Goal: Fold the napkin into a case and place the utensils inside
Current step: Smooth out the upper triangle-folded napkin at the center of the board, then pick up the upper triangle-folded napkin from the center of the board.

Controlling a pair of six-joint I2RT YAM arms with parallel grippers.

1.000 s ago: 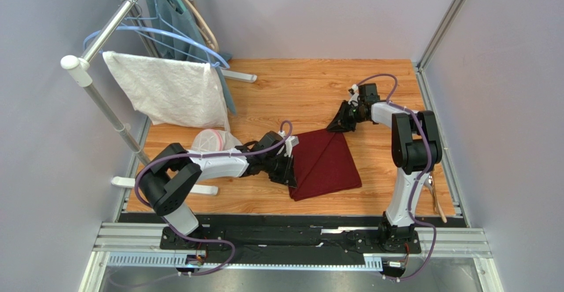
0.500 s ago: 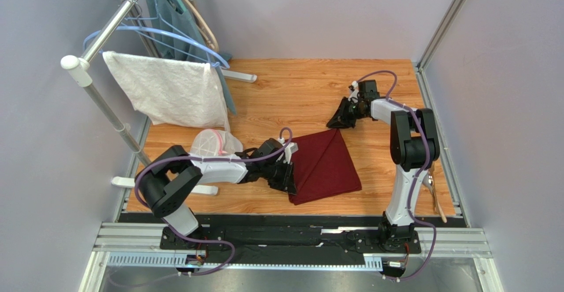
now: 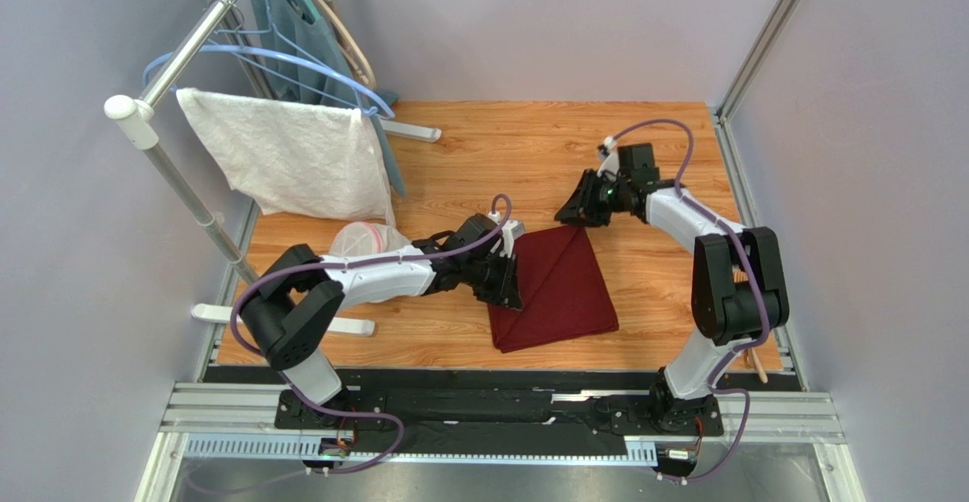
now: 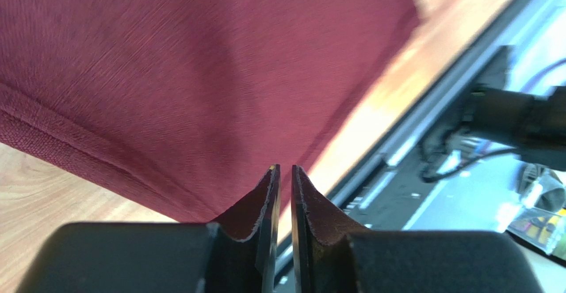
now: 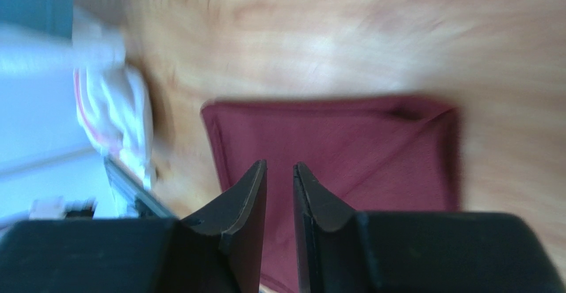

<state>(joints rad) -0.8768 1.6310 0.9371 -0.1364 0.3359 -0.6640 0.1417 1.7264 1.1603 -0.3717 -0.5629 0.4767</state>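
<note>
Left gripper [image 4: 283, 170]: fingers a hair apart, no cloth seen between them, tips low at the left edge of the napkin [image 3: 560, 286].

Napkin: lies flat on the wooden table [image 3: 512, 150], near the middle and toward the front. It is folded down to a squarish patch sitting cornerwise, with one diagonal crease showing. Not yet a narrow strip, and no pocket is seen.

Right gripper [image 5: 279, 167]: fingers parted a little with nothing between them, above the napkin's far corner. Its wrist view is blurred.

Utensils: only a sliver of tan handle [image 3: 755, 359] shows by the right arm's base, well apart from the napkin. Fork and spoon cannot be told apart.

Further out: white towel [image 3: 290, 156] hangs on the rack [image 3: 171, 70] at the far left. A pink-and-white bundle [image 3: 364, 239] sits beside the left arm.

Risks, as judged:
- The left fingers may catch only the top layer at the hem, so lifting would peel the fold open.
- Tips pressing too low would shove the whole napkin sideways and wrinkle it.
- If the two grippers pull out of step, the crease will skew and the strip will come out crooked.
- The utensils are far off, so a loose case may slump before anything goes in.
</note>
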